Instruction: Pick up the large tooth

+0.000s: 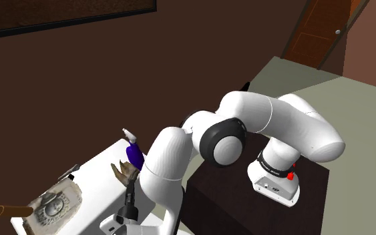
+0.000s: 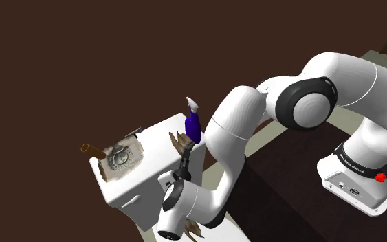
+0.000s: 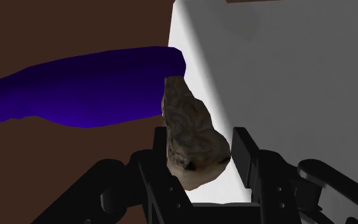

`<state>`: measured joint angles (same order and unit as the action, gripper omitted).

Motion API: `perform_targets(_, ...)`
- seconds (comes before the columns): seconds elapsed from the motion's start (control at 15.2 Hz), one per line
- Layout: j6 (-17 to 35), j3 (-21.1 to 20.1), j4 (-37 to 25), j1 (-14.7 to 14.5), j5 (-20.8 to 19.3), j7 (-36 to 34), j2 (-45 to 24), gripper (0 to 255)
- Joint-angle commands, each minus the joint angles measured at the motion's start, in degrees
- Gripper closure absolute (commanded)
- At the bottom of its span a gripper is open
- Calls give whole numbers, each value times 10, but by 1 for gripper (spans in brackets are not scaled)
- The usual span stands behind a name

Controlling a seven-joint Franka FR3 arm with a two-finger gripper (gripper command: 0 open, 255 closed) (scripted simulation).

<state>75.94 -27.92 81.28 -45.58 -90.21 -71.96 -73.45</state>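
Note:
The large tooth [image 3: 193,143] is a mottled brown, rocky lump, and my gripper [image 3: 199,145] is open around it, one black finger on each side. In the shoulder view the tooth [image 1: 122,172] sits near the right edge of the white table [image 1: 99,193], with the gripper [image 1: 131,187] reaching in from beside it. The second exterior view has the tooth [image 2: 182,143] at the table's near corner and the gripper [image 2: 183,165] just below it. I cannot tell whether the tooth rests on the table or hangs just above it.
A purple spray bottle [image 1: 135,155] with a white nozzle stands right behind the tooth, close to the fingers. An ornate grey plaque [image 1: 55,203] and a brown cylinder [image 1: 11,211] lie at the table's other end. The dark stand [image 1: 246,200] sits beside the table.

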Motion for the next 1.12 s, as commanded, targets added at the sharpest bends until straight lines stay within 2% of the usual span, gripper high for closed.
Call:
perform_targets(0.0, -1, -2, 7, 2, 1, 1, 7, 255)
perform_targets(1.06, -18, -28, 93, 30, 24, 18, 111, 255)
